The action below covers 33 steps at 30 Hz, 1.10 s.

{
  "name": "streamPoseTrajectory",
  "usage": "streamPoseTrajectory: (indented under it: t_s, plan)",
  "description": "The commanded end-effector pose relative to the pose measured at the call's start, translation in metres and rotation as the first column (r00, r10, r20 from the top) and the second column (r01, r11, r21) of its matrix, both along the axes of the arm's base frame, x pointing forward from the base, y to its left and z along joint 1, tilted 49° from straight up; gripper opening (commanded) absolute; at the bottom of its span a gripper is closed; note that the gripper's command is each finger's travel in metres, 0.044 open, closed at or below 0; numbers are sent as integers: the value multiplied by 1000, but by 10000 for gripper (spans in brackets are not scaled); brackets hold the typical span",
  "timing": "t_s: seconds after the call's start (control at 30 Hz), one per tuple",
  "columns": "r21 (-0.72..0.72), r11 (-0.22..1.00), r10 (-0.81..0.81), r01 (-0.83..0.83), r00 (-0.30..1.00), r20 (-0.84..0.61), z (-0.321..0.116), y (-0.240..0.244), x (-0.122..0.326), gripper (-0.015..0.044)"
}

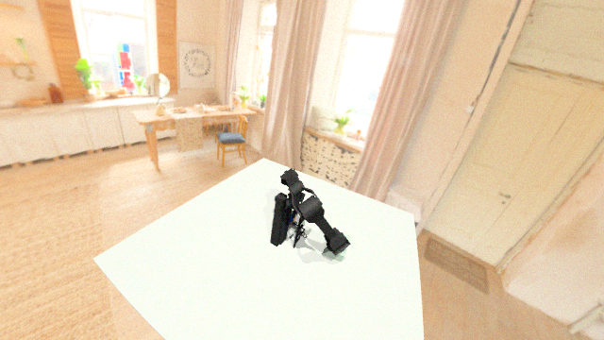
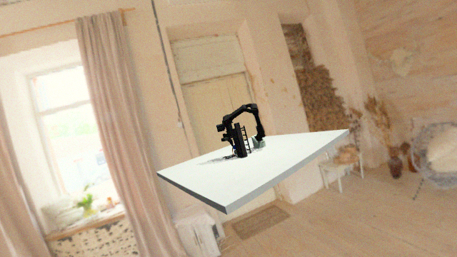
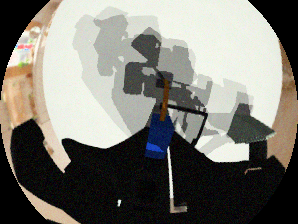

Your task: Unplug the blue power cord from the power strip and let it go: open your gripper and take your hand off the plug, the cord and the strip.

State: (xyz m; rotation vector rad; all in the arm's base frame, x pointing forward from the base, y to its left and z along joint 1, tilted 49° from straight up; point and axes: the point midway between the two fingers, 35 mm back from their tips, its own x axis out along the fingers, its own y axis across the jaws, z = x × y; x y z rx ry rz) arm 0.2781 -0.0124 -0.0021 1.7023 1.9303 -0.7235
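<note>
One blue plug [image 3: 158, 137], boxy, clamped in pincer [image 3: 160, 156]; dark power strip [image 1: 280, 220] upright.

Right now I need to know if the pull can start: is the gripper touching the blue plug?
Touching. The wrist view shows the blue plug right at the gripper, shut on it.

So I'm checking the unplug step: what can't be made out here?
- Top view: blue plug mostly hidden between the arm and the power strip.
- Exterior view: gripper too small; its contact with the plug is unreadable.
- Wrist view: whether the plug is seated or free; dark fingers cover the bottom.
</note>
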Motion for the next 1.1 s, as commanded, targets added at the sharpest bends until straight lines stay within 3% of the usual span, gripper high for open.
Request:
streamPoseTrajectory:
  t_s: [0.0, 0.7, 1.07]
  plan:
    - [-25, 1000, -5, 6, 1000, 4, -10, -14, 1, 0]
    - [-28, 1000, -8, 8, 1000, 4, -32, -40, 1, 0]
    - [-24, 1000, -9, 9, 1000, 4, -28, -29, 0, 289]
